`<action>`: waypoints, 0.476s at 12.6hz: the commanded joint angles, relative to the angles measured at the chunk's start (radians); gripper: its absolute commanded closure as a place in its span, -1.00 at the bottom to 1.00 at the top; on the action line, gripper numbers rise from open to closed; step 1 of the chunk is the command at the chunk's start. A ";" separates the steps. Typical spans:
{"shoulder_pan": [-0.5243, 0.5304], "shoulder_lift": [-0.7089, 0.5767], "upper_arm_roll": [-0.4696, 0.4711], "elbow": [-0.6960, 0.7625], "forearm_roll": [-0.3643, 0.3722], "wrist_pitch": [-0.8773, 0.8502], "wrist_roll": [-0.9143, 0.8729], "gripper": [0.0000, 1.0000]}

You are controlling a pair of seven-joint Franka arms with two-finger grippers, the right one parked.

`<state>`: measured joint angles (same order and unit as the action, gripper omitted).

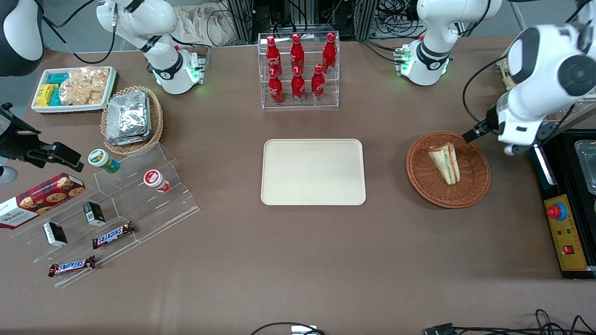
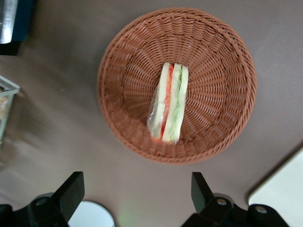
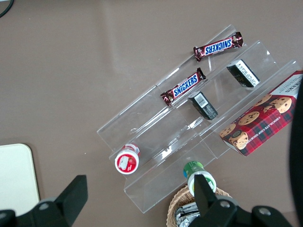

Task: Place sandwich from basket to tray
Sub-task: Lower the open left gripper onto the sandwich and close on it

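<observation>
The sandwich (image 1: 444,162) (image 2: 169,104), a pale wedge with green and red-orange layers in clear wrap, lies in the middle of the reddish-brown wicker basket (image 1: 419,181) (image 2: 118,52). My gripper (image 2: 137,191) hangs above the bare table just outside the basket's rim, toward the working arm's end. It is open, and nothing is between its black fingers (image 2: 71,189). The cream tray (image 1: 313,172) (image 2: 284,189) lies flat at the table's middle, beside the basket, with nothing on it.
A clear rack of red bottles (image 1: 299,70) stands farther from the front camera than the tray. A black control box with a red button (image 1: 563,232) sits at the working arm's end. Acrylic steps with snacks (image 1: 116,204) and a tan basket of foil packets (image 1: 132,118) lie toward the parked arm's end.
</observation>
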<state>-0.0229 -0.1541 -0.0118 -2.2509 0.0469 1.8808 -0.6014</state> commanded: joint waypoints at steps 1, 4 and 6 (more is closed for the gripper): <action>-0.002 0.068 -0.002 -0.091 0.002 0.182 -0.023 -1.00; -0.002 0.165 -0.002 -0.119 0.002 0.328 -0.023 -1.00; -0.003 0.227 -0.002 -0.121 0.004 0.406 -0.023 -1.00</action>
<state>-0.0227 0.0284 -0.0117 -2.3768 0.0468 2.2304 -0.6065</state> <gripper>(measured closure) 0.000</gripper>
